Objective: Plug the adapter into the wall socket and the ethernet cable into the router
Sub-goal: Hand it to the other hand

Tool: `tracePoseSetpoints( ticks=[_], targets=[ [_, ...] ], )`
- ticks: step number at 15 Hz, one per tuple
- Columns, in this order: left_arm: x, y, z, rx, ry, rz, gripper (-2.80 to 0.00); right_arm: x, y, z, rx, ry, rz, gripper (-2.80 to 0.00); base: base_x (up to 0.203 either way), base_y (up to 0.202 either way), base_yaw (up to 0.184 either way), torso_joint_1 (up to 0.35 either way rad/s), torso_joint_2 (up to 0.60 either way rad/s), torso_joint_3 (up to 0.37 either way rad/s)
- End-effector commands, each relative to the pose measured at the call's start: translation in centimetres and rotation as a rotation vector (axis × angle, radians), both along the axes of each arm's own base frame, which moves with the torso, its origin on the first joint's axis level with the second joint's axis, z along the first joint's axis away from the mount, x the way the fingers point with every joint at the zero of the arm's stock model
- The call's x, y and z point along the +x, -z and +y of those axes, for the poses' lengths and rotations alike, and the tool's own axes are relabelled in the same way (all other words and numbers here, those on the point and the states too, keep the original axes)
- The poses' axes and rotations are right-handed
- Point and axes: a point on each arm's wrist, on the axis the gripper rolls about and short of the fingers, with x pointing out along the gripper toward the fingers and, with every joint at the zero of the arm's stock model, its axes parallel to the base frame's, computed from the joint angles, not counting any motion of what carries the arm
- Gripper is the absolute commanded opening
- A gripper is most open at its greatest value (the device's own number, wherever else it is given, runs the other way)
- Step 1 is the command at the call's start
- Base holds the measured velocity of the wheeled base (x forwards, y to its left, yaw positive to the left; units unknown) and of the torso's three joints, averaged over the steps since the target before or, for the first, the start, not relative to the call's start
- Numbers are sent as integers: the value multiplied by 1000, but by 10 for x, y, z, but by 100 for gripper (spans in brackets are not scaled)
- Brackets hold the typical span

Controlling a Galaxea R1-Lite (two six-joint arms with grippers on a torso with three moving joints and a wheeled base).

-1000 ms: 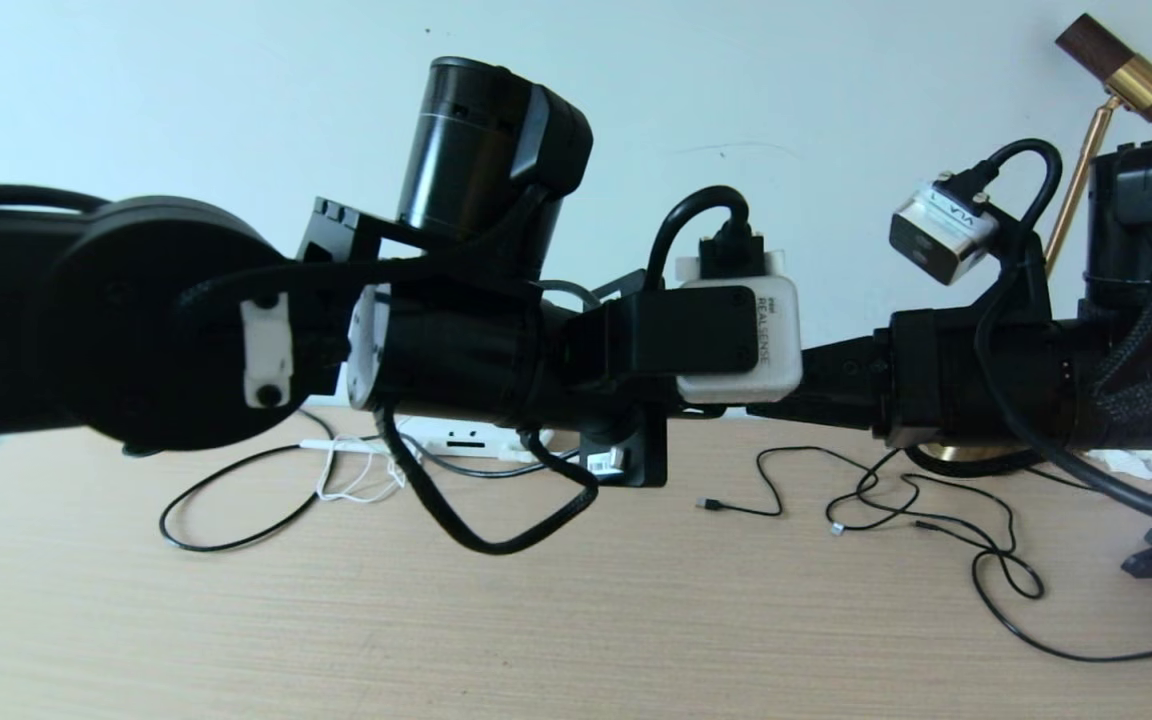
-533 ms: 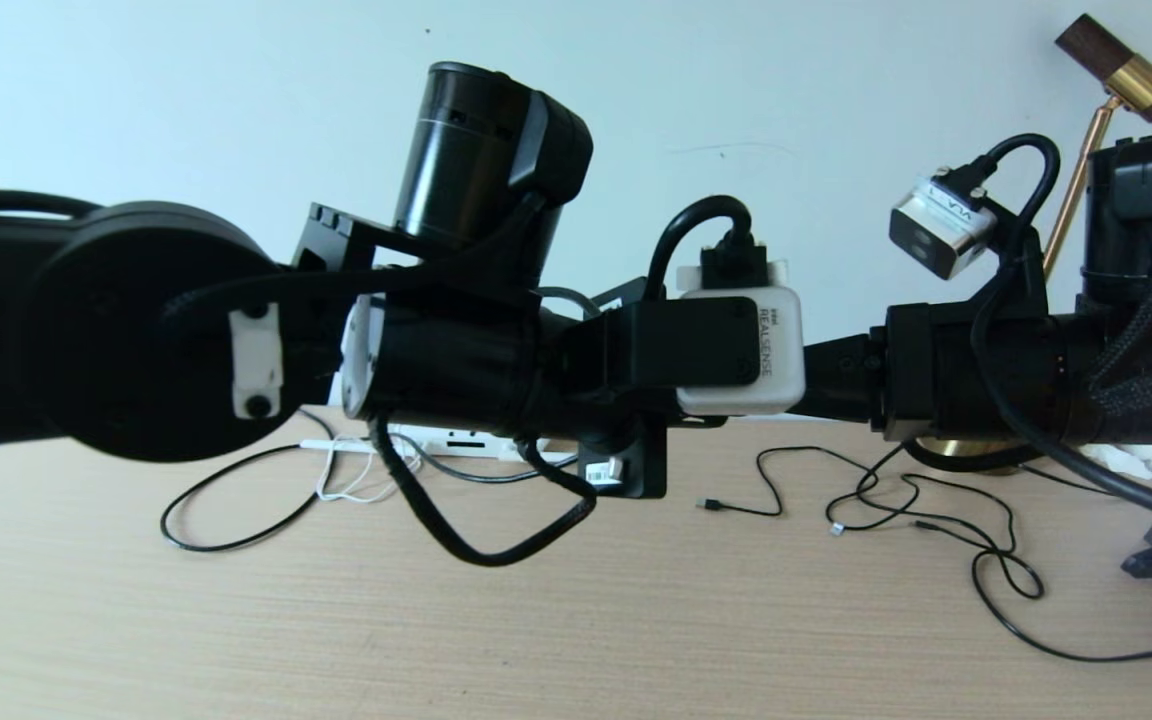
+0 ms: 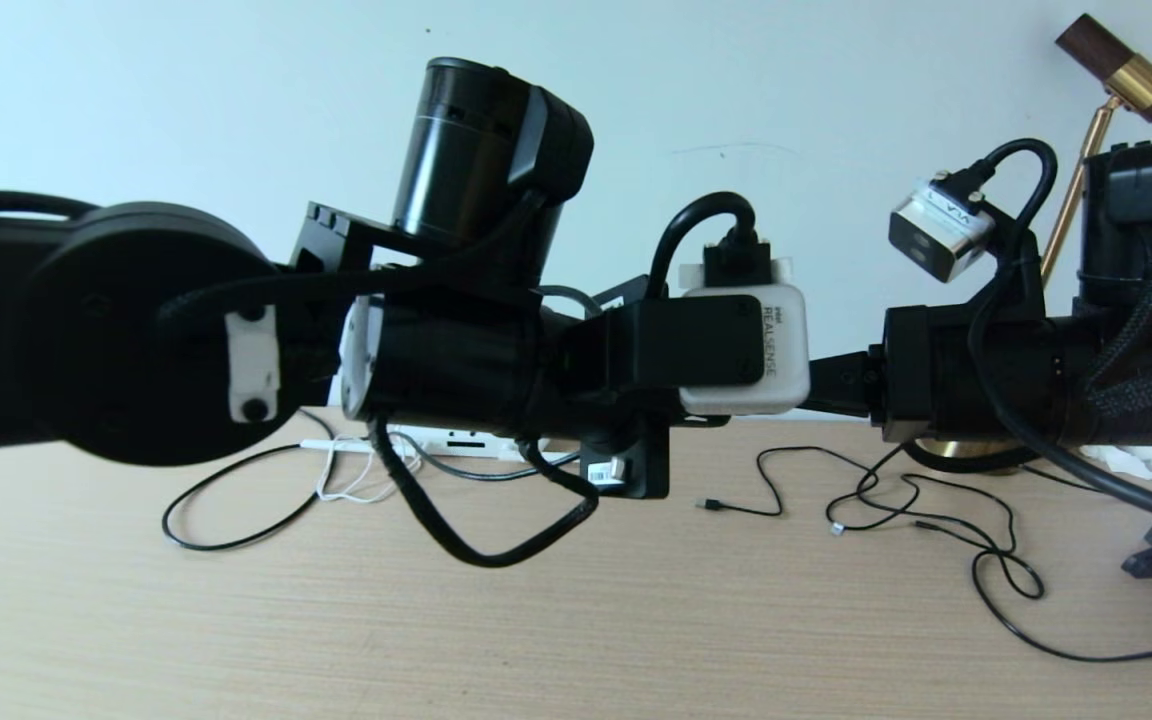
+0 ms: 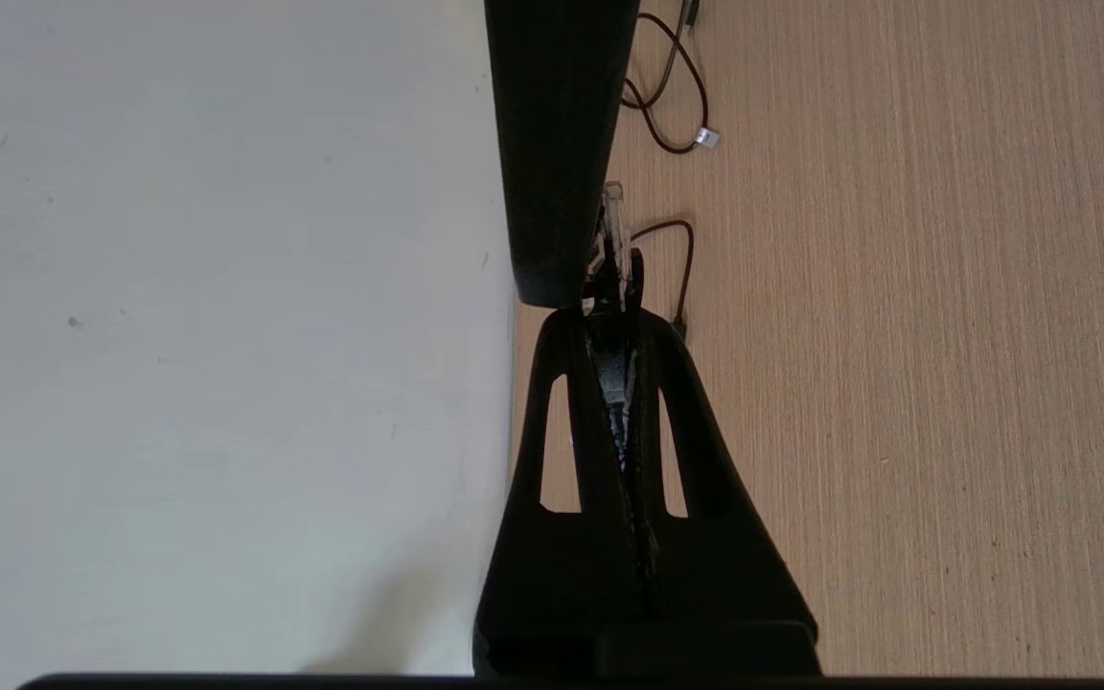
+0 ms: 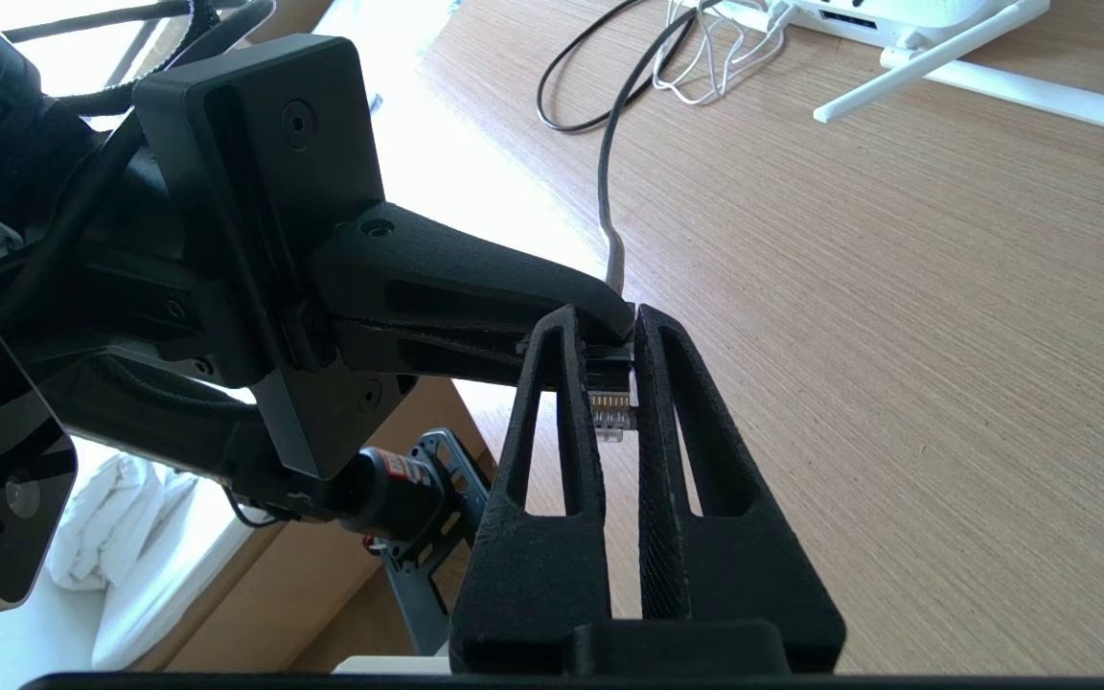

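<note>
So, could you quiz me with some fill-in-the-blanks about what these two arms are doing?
1. The right gripper has its jaws shut on the clear ____ at the end of the ethernet cable.
2. The left gripper grips that cable too, so the number of grippers holding it is ____.
3. The router on the wooden table is coloured ____.
4. Long thin stick ____ jut from the router.

Missing words: plug; two; white; antennas

Ethernet cable [image 5: 612,206] plug between both grippers; router [image 5: 907,19] flat behind.
</note>
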Motion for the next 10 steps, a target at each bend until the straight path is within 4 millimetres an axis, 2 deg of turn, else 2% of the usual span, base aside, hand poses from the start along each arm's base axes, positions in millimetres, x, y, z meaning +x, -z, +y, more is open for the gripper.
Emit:
tracePoseSetpoints(
  ticks=[1, 4, 5, 6, 10],
  targets=[
    [1, 2, -1, 4, 3, -3, -280, 0, 1, 0, 1, -5, 8, -280, 0, 0, 0, 0, 0, 0],
    [1, 1, -1, 3, 4, -4, -280, 0, 1, 0, 1, -6, 5, -280, 0, 0, 0, 0, 0, 0],
    [1, 1, -1, 4, 3, -3, -280, 0, 1, 1, -1, -6, 5, -98, 0, 0, 0, 0, 0, 0],
    [1, 2, -1, 4, 3, -3, -280, -1, 3, 0, -7, -7, 7, 0, 0, 0, 0, 0, 0, 0],
    [0, 3, 0, 7, 4, 0, -280, -1, 2, 0, -5, -7, 6, 0, 0, 0, 0, 0, 0, 0]
  ],
)
